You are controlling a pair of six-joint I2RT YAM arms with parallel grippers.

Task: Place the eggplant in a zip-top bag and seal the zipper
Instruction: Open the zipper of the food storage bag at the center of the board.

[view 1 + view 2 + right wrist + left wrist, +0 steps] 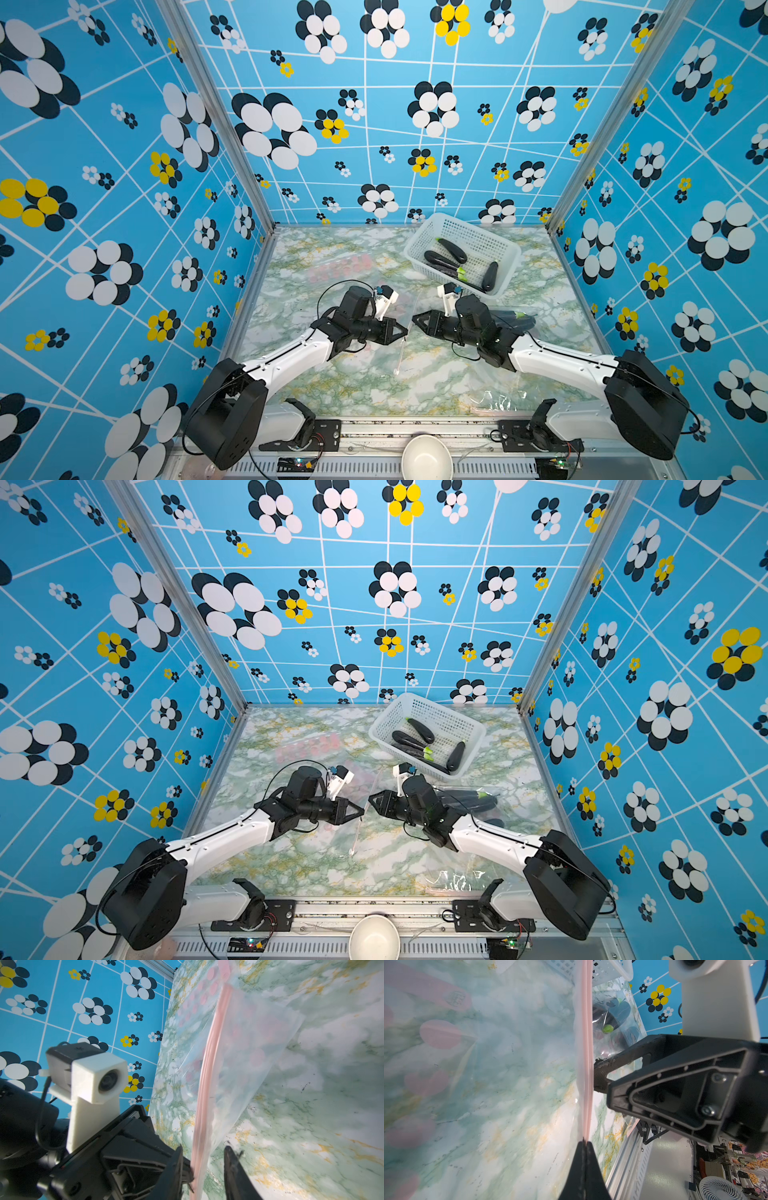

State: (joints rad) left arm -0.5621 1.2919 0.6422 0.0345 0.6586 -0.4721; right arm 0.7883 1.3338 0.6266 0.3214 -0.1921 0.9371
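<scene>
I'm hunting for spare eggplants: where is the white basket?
In both top views the white basket sits far back on the table, right of centre, just beyond the right gripper.

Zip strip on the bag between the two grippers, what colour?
Pale pink. The zip strip shows best in the left wrist view.

The right hand (204,1167), fingers (233,1169) parted, straddles the zip-top bag's (255,1047) pink zipper (207,1068).
</scene>
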